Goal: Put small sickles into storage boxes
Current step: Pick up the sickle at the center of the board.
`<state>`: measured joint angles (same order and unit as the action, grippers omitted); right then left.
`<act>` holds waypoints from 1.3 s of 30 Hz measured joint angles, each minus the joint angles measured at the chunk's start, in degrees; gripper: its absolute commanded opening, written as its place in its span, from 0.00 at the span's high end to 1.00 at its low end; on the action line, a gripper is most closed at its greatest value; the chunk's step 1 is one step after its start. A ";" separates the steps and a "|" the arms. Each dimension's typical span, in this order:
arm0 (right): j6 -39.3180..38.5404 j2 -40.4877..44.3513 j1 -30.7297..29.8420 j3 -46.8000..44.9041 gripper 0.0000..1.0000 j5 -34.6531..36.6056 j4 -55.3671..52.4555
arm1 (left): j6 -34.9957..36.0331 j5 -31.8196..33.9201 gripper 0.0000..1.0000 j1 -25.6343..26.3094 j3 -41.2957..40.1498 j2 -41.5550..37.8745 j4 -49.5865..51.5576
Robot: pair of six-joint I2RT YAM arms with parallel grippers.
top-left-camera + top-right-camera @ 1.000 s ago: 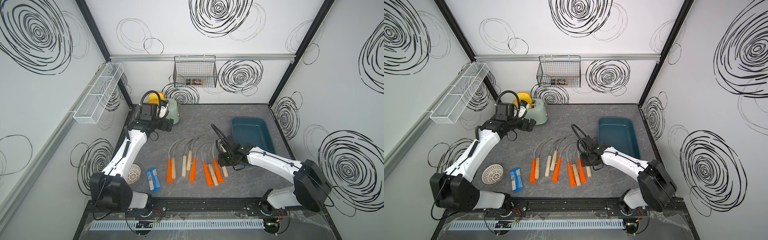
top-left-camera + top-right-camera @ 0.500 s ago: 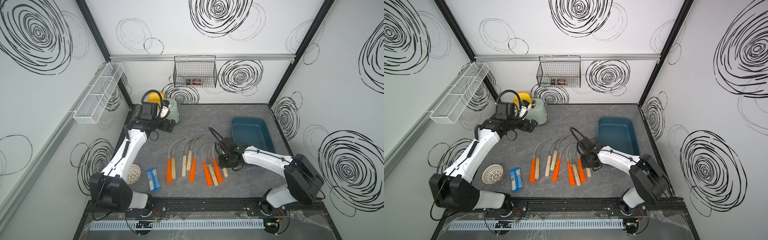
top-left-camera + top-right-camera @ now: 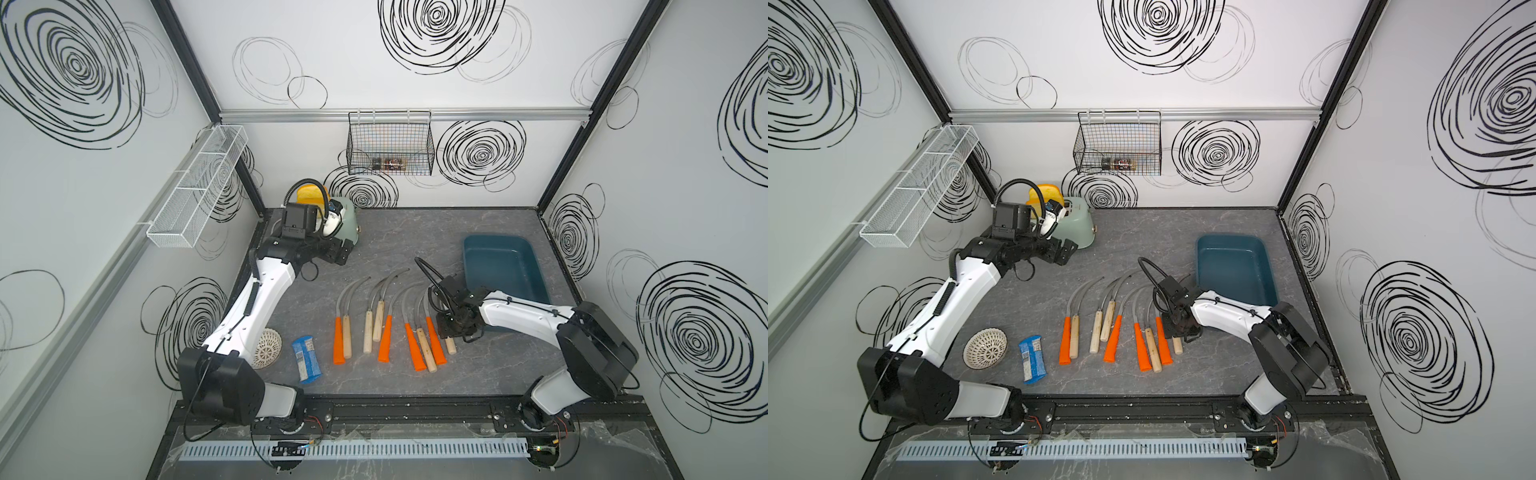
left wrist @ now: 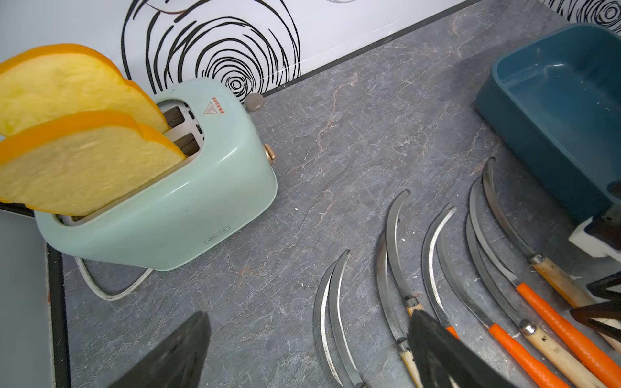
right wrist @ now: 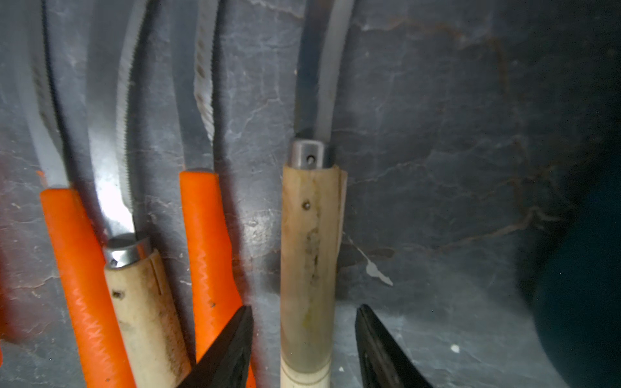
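Your right jaws part-open, straddling pale-handled sickle (image 5: 311, 255) flat on tabletop (image 5: 437, 168), gaps both sides, nothing gripped; end-of-row pick spares other sickles (image 3: 384, 332). Storage box (image 3: 503, 266) empty, near jaws, opposite side from row. Left jaws open, empty

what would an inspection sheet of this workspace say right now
surface: grey stone-look tabletop, a few pale specks
job's things: nine sickles counted, lying in a row; teal tub empty, beside the row
clutter: toaster holding two bread slices; white mesh bowl; blue packet
grippers: left gripper open, by the toaster; right gripper open, straddling the wooden-handled sickle at the tub end, gaps on both sides
cables: toaster cord on the surface; black hose arching over each wrist
surroundings: white mesh rack on one wall; black wire basket on the back wall, a jar in it
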<state>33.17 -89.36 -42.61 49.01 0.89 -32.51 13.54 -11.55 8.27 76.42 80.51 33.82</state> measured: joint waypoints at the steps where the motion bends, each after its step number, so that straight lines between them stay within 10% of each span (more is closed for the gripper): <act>1: -0.07 -0.07 0.00 0.00 0.47 0.04 0.00 | 0.02 0.00 0.04 0.00 0.00 0.00 0.02; 39: -1.75 -3.02 0.00 0.90 0.53 3.50 1.73 | 0.31 0.22 0.04 1.07 -0.20 -0.52 0.92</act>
<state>31.42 -92.38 -42.61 49.91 4.38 -30.79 13.85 -11.33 9.34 76.23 79.99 34.74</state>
